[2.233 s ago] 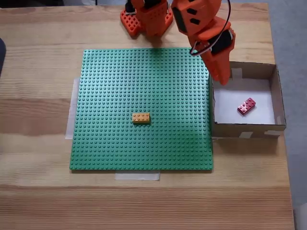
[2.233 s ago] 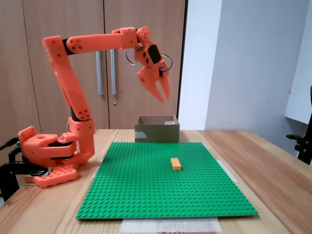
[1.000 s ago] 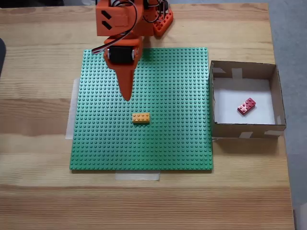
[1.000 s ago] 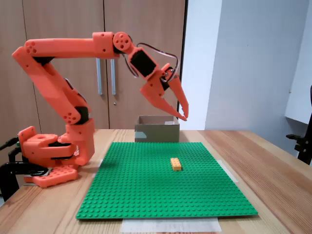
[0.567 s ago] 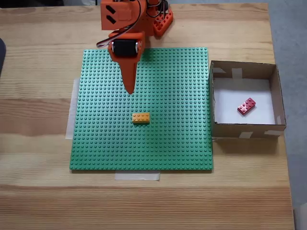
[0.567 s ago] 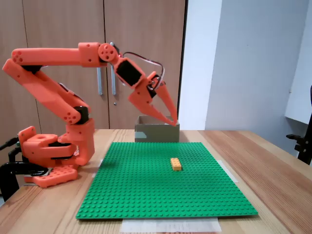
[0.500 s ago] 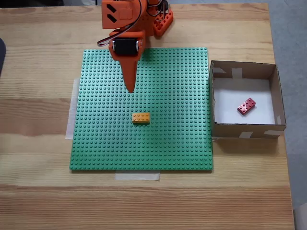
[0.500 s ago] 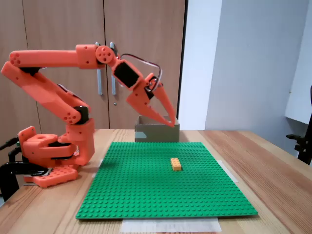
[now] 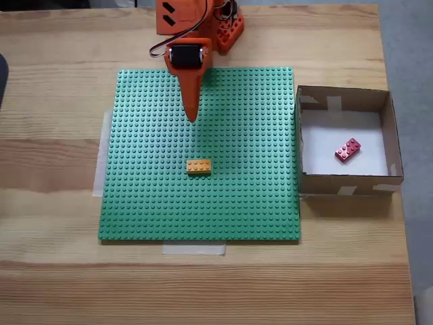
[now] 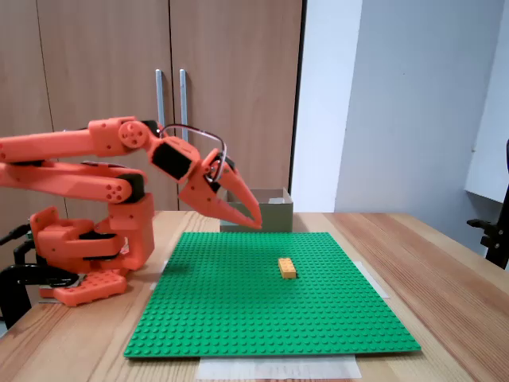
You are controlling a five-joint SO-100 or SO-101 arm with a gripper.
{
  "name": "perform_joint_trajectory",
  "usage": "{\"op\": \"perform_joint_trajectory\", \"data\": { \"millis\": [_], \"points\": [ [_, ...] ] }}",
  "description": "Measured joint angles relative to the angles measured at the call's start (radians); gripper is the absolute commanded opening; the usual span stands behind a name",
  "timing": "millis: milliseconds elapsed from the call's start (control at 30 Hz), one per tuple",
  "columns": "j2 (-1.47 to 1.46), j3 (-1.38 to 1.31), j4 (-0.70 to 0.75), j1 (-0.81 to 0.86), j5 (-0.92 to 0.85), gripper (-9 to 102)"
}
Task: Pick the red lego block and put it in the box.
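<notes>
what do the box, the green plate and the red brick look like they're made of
The box: brown cardboard, matte, with pale tape patches and a white floor, probably paper. The green baseplate: moulded plastic, going by its even grid of studs. The red lego block: hard plastic with studs and a slight sheen, though it is small here.

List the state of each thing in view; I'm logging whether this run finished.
red lego block: lying inside the box, on its white floor.
box: open-topped, beside the baseplate.
orange-yellow brick: resting on the green baseplate.
gripper: empty, above the baseplate, jaws look closed.
</notes>
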Motion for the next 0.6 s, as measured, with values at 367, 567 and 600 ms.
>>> {"op": "perform_joint_trajectory", "data": {
  "millis": [367, 567, 600],
  "points": [
    [0.172, 0.181, 0.021, 0.012, -0.028, -1],
    [0.172, 0.218, 0.002, 0.021, -0.029, -1],
    [0.172, 0.222, 0.002, 0.021, -0.029, -1]
  ]
}}
